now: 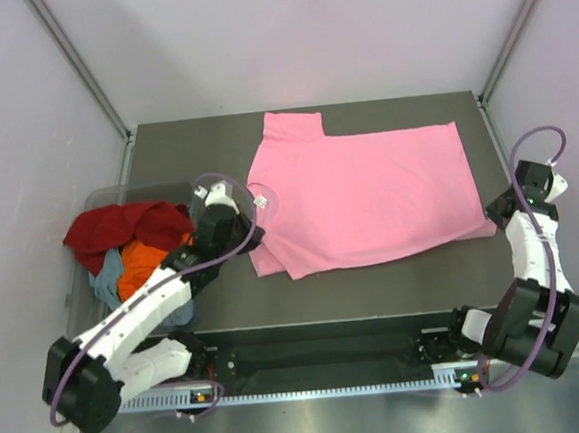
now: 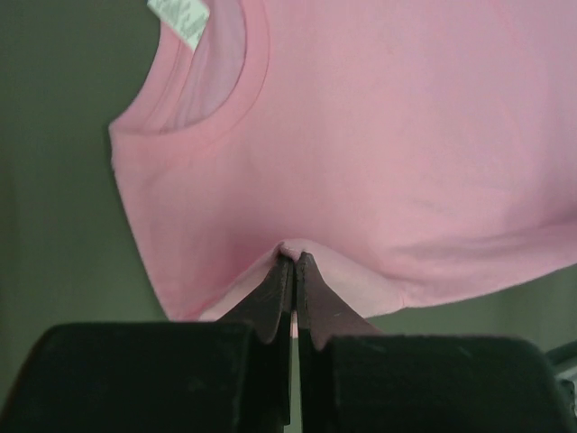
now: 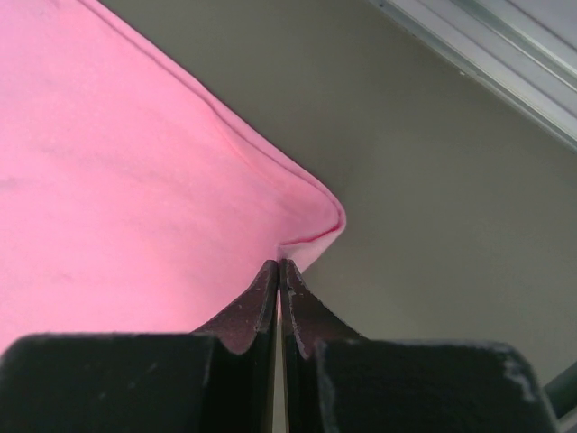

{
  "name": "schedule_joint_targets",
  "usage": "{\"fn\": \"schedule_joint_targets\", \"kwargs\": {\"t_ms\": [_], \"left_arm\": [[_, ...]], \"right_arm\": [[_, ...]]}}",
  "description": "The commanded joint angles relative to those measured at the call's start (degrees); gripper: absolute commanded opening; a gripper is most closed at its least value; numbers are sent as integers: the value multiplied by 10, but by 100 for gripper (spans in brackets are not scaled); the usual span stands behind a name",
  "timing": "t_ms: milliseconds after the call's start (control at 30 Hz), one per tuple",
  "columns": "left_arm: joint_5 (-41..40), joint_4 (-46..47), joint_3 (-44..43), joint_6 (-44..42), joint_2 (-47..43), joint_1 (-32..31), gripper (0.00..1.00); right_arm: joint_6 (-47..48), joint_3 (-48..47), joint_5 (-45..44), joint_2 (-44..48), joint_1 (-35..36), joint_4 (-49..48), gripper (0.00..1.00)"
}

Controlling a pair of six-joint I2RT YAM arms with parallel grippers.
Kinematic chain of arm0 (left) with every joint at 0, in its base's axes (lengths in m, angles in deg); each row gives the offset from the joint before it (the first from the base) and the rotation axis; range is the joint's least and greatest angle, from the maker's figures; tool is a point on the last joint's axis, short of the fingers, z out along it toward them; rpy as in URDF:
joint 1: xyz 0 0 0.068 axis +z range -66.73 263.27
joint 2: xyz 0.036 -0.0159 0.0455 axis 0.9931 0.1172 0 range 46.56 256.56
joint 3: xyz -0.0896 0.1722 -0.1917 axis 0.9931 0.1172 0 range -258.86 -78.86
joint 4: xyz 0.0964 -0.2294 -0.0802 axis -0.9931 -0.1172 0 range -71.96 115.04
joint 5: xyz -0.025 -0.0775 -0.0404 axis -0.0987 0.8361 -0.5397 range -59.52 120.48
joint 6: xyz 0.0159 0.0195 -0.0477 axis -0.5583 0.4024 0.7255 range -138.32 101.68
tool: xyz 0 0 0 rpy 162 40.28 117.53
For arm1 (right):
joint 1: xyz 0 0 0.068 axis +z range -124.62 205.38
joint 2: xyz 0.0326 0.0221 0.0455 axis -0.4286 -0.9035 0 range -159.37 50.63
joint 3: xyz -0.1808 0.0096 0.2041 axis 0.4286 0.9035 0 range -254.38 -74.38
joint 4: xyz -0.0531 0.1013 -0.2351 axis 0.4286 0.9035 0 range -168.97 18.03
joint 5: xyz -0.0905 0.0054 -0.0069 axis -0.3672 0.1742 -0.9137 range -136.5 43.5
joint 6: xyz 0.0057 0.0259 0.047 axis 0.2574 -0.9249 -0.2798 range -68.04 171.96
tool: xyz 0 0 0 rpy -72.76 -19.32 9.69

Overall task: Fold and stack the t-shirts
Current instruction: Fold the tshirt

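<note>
Table (image 1: 376, 290) first: your pink t-shirt (image 1: 368, 195) lies flat across it, long axis running L–R, collar end at the L, hem end at the R. The cloth spreads away from both pincers toward the far side, since each has the near edge. The other tees, dark red (image 1: 120, 230), orange (image 1: 138, 268) and grey-blue (image 1: 102, 281), sit heaped in the clear bin (image 1: 102, 196) at far L. Left gripper (image 2: 293, 263) is clenched on the near edge by the shoulder, just below the collar. Right gripper (image 3: 279, 266) is clenched on the near hem corner. Likely next: carry both pinches together toward the far edge, kept level. Neck label (image 2: 180, 18) faces up.
</note>
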Motion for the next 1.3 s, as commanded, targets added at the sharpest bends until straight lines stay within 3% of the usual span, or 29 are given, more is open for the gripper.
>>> {"fn": "schedule_joint_targets", "kwargs": {"t_ms": [0, 167, 500, 667, 967, 1267], "left_arm": [[-45, 44, -97, -56, 72, 0, 0], [-26, 68, -175, -76, 181, 22, 0], [-7, 16, -331, -108, 365, 63, 0], [8, 14, -378, -113, 411, 82, 0], [17, -3, -456, -116, 485, 104, 0], [13, -7, -476, -111, 511, 119, 0]], "right_arm": [[11, -38, 33, -30, -8, -59, 0], [25, -55, 30, -85, -21, -69, 0], [14, -87, 58, -171, -41, -99, 0], [19, -95, 119, -194, -41, -129, 0], [31, -120, 126, -252, -40, -134, 0], [31, -147, 138, -285, -28, -141, 0]]}}
